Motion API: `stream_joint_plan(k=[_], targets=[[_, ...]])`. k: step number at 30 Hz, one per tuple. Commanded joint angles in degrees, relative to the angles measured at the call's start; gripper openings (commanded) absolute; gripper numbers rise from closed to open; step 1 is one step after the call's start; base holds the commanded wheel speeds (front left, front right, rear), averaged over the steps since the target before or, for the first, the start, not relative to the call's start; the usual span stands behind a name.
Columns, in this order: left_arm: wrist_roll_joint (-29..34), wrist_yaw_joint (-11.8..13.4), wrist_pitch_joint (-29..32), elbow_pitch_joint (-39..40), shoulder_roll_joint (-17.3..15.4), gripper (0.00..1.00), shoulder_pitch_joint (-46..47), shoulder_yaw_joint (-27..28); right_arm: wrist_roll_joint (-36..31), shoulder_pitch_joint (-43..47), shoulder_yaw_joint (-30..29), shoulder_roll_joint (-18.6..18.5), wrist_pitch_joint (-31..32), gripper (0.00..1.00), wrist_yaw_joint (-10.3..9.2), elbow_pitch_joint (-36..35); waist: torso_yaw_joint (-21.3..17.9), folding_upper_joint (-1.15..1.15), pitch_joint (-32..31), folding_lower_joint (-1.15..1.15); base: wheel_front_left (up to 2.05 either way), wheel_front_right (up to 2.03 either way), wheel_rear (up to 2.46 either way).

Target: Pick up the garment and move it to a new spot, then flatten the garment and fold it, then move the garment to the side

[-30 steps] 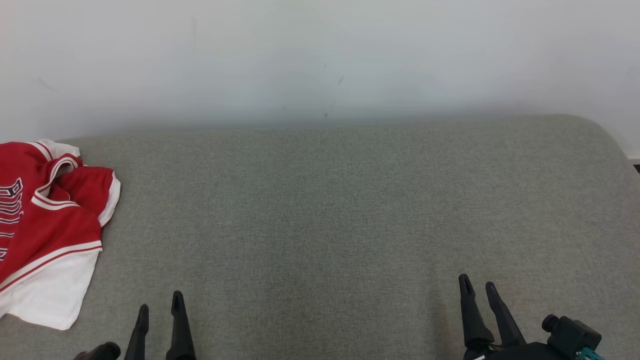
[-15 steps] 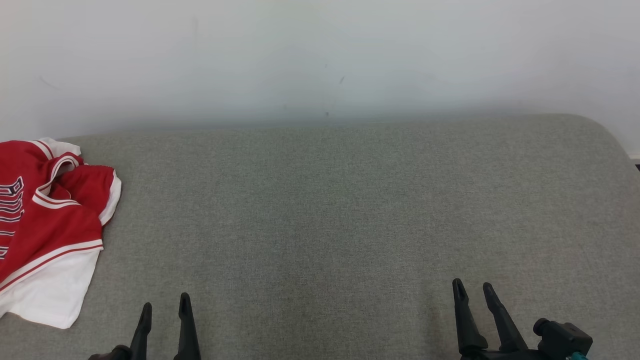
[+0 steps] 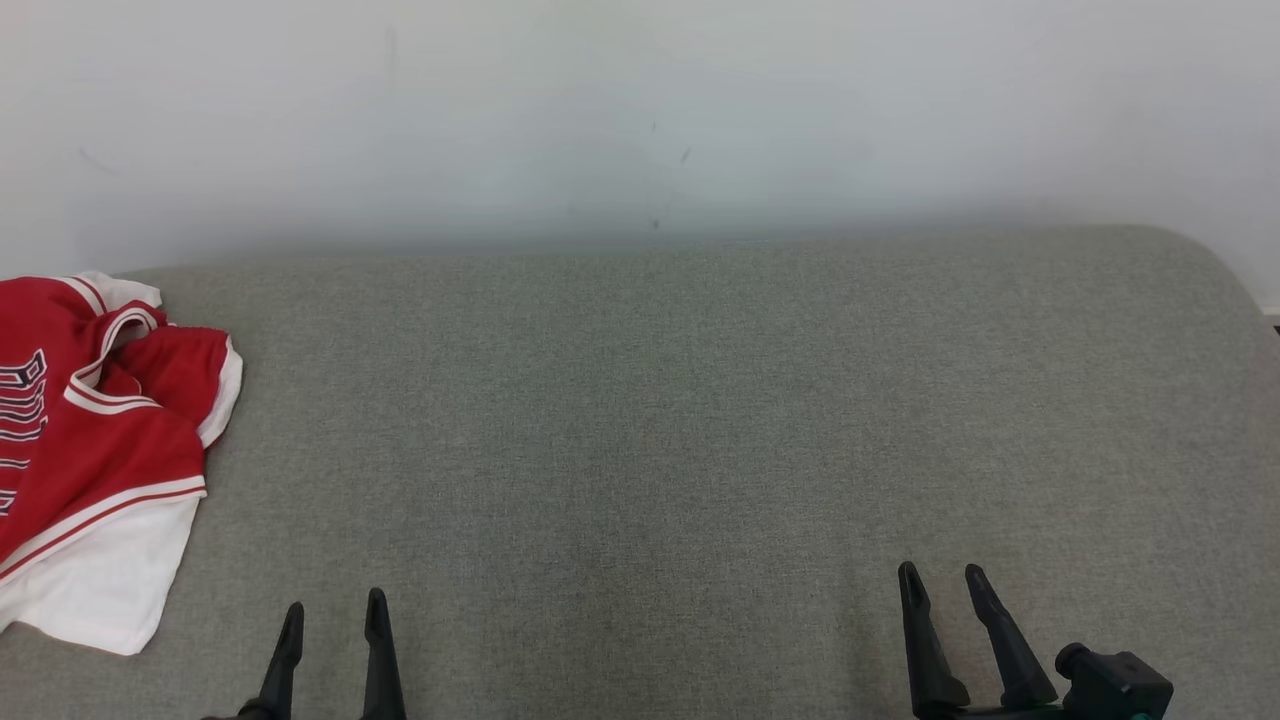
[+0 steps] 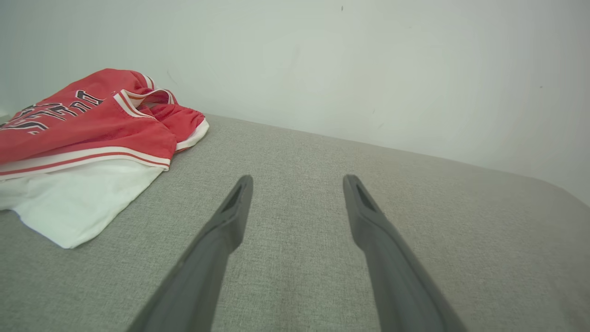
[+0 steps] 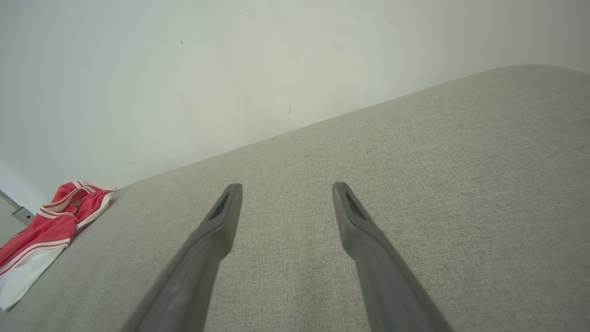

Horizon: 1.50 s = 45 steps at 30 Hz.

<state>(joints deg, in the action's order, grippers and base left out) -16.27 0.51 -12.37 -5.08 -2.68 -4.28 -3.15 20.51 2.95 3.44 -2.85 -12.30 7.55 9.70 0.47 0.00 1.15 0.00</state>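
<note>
The garment (image 3: 90, 450) is a red and white jersey with dark lettering, lying folded at the far left of the grey cushion; it also appears as a red and white garment (image 4: 87, 143) in the left wrist view and a small garment (image 5: 41, 230) in the right wrist view. My left gripper (image 3: 334, 612) stands open at the bottom left, to the right of the garment and clear of it. My right gripper (image 3: 942, 584) stands open at the bottom right, far from the garment. Nothing sits between either pair of fingers, as the left gripper (image 4: 297, 182) and right gripper (image 5: 286, 190) show.
The grey fabric cushion (image 3: 680, 420) spans the view, with a rounded corner at the far right. A pale wall (image 3: 640, 110) rises directly behind it. A small metal bracket (image 5: 20, 214) shows at the wall's foot in the right wrist view.
Both grippers have barely moved at the bottom edge of the head view, staying open. The left one shifted slightly right. The garment has not moved.
</note>
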Motion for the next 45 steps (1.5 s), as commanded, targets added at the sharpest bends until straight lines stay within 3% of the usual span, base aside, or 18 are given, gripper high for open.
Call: stream_joint_plan(k=[1,25,45], targets=[[1.6,0.0,-0.5,0.5,-0.3,1.0,-0.3,-0.1,-1.4,0.6,0.0,0.0,-0.6,1.0,-0.1,-0.5,0.0,0.0,0.0,0.0,0.0,0.0,0.0],[8.0,-3.0,-2.9,0.8,-0.3,1.0,-2.0,0.6,-9.1,1.9,-0.7,0.0,-3.0,1.0,-0.12,-0.5,0.3,0.0,0.1,0.0,0.0,0.0,0.0],[5.6,-4.2,-2.9,0.0,-0.3,1.0,-2.5,2.2,-7.6,2.0,-1.2,0.0,-3.0,1.0,-0.12,-0.2,0.4,0.0,-0.1,0.0,0.0,0.0,0.0]])
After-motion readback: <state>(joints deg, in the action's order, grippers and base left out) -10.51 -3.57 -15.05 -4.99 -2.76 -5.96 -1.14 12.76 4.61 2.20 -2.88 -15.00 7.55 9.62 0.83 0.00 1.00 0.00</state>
